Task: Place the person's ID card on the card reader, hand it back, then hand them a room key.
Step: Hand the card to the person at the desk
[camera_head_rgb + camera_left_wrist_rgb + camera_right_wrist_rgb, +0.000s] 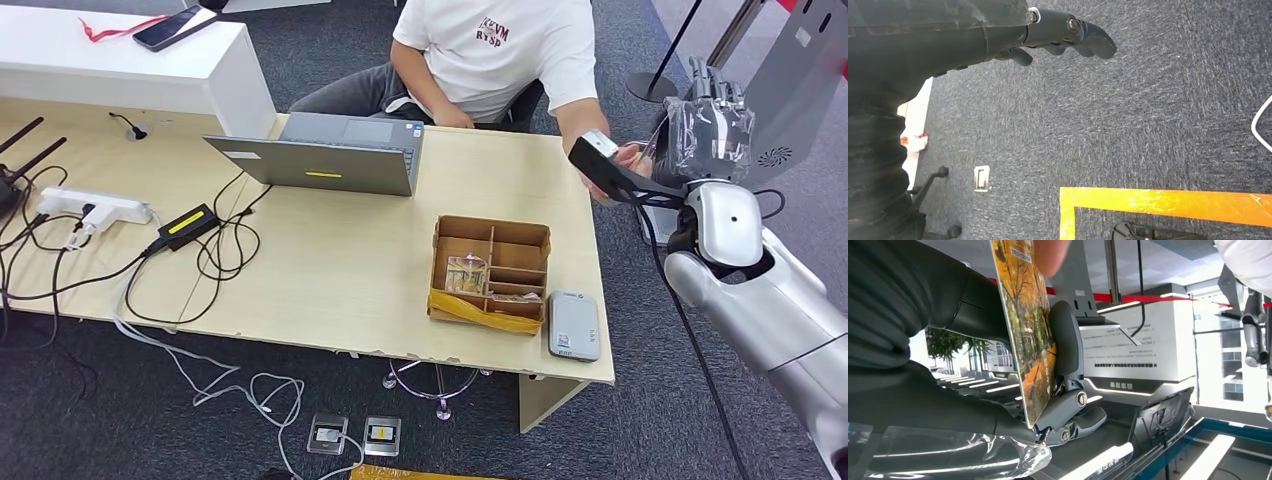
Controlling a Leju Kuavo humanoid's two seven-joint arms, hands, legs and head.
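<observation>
Looking from the head view, the right hand (712, 125) is raised beyond the right edge of the desk (330, 270), close to the person's hand (625, 160), and the card reader (574, 324) lies at the front right corner, beside the cardboard box (490, 272). In the left wrist view, the left hand (1068, 35) hangs over the carpet (1158, 125), its fingers loosely curled and holding nothing. In the right wrist view, the right hand pinches the card (1027, 325) between thumb (1067, 340) and fingers, and a fingertip of the person touches the card's far end. I judge the card may slip and fall if the pinch loosens before the person grips firmly.
</observation>
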